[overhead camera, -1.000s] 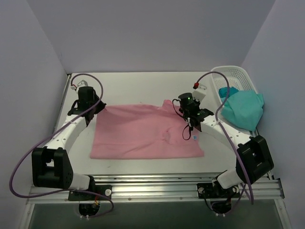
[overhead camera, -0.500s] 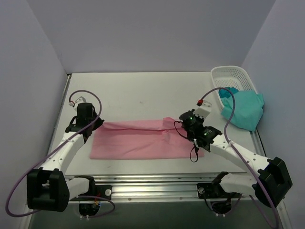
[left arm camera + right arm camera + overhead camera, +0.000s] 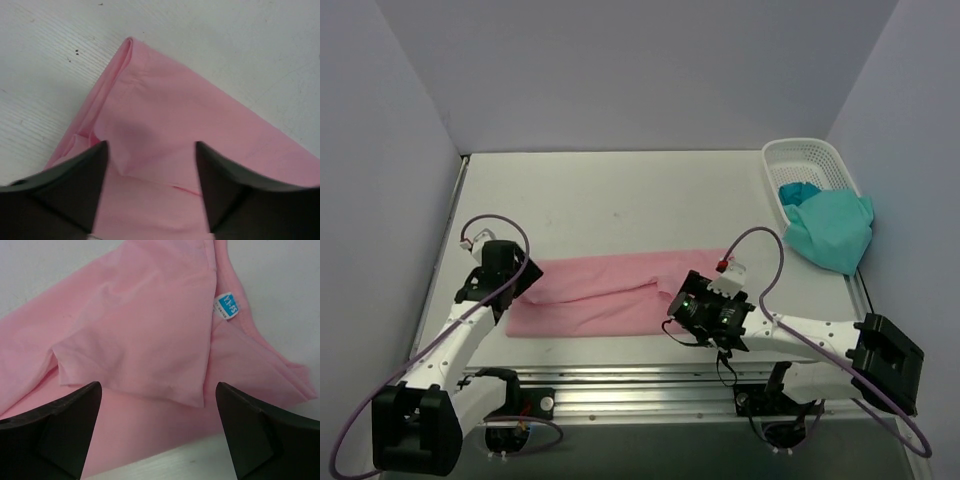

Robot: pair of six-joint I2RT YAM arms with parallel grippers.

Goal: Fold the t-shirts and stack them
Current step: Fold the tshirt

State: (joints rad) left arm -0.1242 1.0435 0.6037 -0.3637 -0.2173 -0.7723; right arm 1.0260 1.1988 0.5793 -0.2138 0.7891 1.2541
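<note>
Both arms reach low over the folded pink t-shirt (image 3: 600, 295) on the surface (image 3: 620, 200).
Left end effector (image 3: 150, 150) and right end effector (image 3: 155, 390) sit at opposite ends of it, fingers spread wide, gripping nothing. Teal t-shirt (image 3: 832, 230) is draped over the basket (image 3: 800, 155).

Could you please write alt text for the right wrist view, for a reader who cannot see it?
A pink t-shirt, partly folded, fills most of the frame, a blue-and-white label near its neckline. The right gripper hangs over it, open, its dark fingers at the bottom corners; white table shows beyond.
</note>
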